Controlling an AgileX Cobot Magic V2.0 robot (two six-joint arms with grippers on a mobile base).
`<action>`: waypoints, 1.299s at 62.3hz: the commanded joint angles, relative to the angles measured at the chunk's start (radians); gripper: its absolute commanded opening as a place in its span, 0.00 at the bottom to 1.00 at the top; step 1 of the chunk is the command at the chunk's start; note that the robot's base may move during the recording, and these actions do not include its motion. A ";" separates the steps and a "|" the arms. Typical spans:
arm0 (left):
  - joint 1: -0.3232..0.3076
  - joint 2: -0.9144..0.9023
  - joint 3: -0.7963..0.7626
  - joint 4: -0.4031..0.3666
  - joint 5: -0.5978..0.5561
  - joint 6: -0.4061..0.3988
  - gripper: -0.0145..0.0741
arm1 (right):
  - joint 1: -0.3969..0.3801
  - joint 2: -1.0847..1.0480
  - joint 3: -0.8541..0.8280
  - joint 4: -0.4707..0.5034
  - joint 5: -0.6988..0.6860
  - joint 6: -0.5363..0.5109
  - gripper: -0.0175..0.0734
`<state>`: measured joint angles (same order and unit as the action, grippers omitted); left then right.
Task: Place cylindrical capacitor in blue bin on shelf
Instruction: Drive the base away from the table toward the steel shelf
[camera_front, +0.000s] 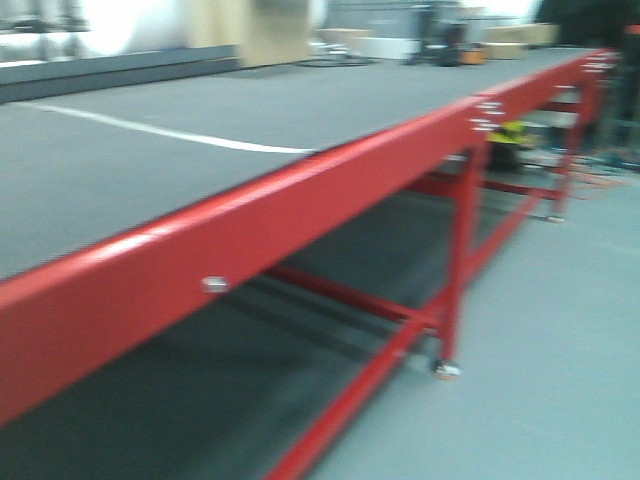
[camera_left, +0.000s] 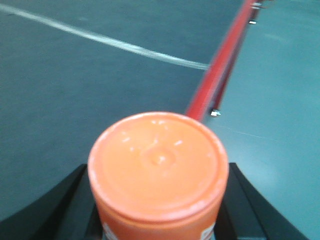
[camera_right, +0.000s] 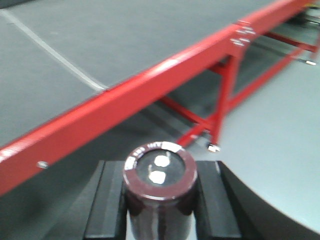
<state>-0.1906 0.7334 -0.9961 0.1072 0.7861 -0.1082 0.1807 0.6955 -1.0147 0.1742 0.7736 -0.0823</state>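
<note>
Right pincer (camera_right: 161, 202) grips capacitor (camera_right: 160, 172); left pincer (camera_left: 159, 212), orange cylinder (camera_left: 159, 160).

The left gripper (camera_left: 159, 205) is clamped on an orange cylinder (camera_left: 159, 160). Its black fingers (camera_left: 60, 210) press against either side, and the cylinder stands upright between them with its top toward the wrist camera. The right gripper (camera_right: 160, 205) grips the cylindrical capacitor (camera_right: 160, 170) the same way, with a flat black finger touching each flank. Only the lower parts of the fingers show in each wrist view.
</note>
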 joint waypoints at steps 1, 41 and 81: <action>-0.001 -0.006 -0.001 -0.005 -0.017 -0.008 0.04 | 0.001 -0.003 -0.010 0.001 -0.023 -0.005 0.02; -0.001 -0.006 -0.001 -0.005 -0.017 -0.008 0.04 | 0.001 -0.003 -0.010 0.001 -0.023 -0.005 0.02; -0.001 -0.006 -0.001 -0.005 -0.017 -0.008 0.04 | 0.001 -0.003 -0.010 0.001 -0.023 -0.005 0.02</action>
<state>-0.1906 0.7334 -0.9961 0.1072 0.7861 -0.1082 0.1807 0.6955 -1.0147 0.1742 0.7736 -0.0823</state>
